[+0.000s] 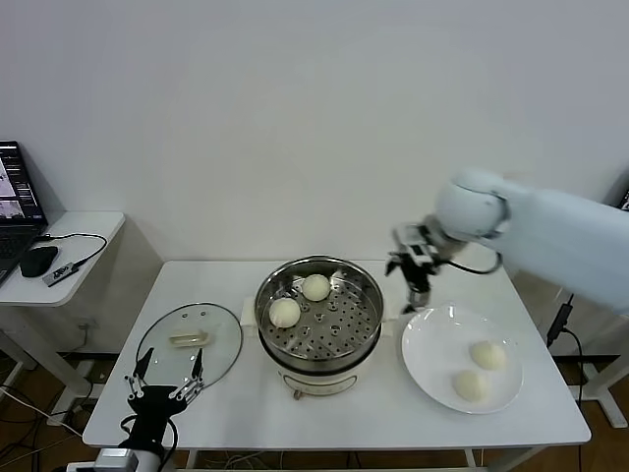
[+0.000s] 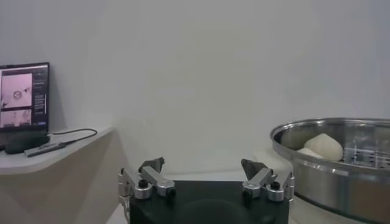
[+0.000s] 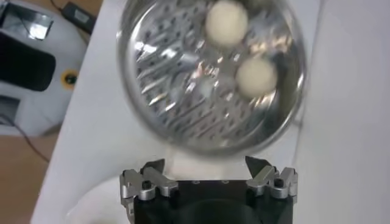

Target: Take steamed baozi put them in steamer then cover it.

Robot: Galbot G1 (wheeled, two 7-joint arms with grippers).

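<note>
A: What lies toward nine o'clock on the table [image 1: 246, 413]?
B: The left gripper [image 1: 164, 379], parked at the near edge, claw released and empty. Just beyond it, a glass lid [image 1: 189, 344] lies flat.

A: And at centre?
B: The steamer [image 1: 318, 320], uncovered. Two buns [image 1: 315, 287] rest on its perforated tray, at about ten and twelve o'clock, close together.

A: Toward three o'clock?
B: The right gripper [image 1: 417, 267] hangs above the table between the steamer and a white plate [image 1: 432, 349], claw released, grasping nothing. Two more buns [image 1: 487, 355] sit on the plate, one at three o'clock, one at five.
</note>
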